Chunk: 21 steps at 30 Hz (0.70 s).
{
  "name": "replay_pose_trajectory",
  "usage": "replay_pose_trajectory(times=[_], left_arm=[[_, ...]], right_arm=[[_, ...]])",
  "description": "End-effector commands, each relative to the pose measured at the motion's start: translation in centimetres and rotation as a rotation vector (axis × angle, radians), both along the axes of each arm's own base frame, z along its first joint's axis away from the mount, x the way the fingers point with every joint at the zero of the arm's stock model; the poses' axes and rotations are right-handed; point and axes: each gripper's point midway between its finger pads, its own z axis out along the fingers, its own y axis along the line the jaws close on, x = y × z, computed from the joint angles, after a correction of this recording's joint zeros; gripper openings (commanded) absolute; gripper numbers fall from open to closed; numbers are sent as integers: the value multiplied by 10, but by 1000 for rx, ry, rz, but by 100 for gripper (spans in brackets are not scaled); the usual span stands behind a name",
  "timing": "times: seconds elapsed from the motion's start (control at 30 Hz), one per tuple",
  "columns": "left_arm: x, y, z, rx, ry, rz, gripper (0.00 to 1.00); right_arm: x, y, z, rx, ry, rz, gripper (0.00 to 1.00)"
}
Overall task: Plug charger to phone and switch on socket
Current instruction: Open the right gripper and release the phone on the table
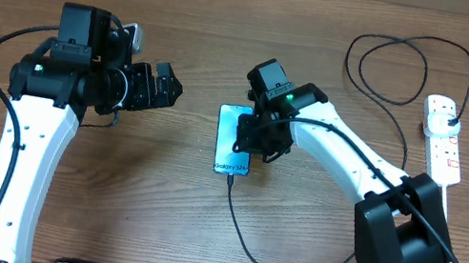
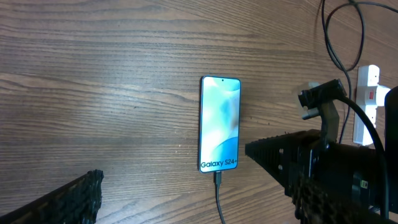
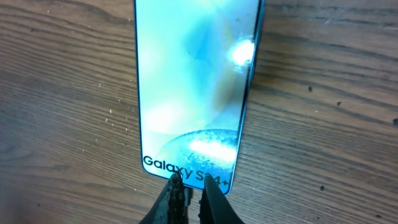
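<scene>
Bright, even indoor light from above falls on the brown wood-grain table (image 1: 150, 223); shadows under the arms are soft and faint. In the right wrist view, the slim rectangular phone with the lit blue-teal screen (image 3: 193, 87) carries a white glare spot and looks slightly soft. The other two views are sharp.

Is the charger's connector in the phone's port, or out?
In. In the left wrist view the charger runs straight into the phone at its Galaxy-text end, no gap showing; the overhead view agrees.
</scene>
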Motion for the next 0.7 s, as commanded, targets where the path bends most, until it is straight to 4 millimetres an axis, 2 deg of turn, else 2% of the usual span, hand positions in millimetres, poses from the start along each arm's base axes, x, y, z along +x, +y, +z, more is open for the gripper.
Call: replay_pose_trajectory(times=[0.0,0.1,0.17,0.27,0.37,0.43,0.5,0.67], left_arm=[[1,0,11,8,-36,-3,100],[1,0,11,8,-36,-3,100],[1,0,11,8,-36,-3,100],[1,0,11,8,-36,-3,100],[1,0,11,8,-36,-3,100],[1,0,11,8,-36,-3,100],[1,0,11,8,-36,-3,100],[1,0,11,8,-36,-3,100]], right_arm=[[5,-6,2,-10,-18,-20,10],[7,-10,1,-30,-29,-25,10],[7,-12,0,-40,-30,-33,13],[10,-22,-2,-93,-31,-109,16],[12,-36,-4,-161,-37,-202,25],[12,-45,-5,-206,-36,-258,33],[11,-53,-6,-246,-38,-289,48],[9,-66,-7,-278,-19,-307,71]])
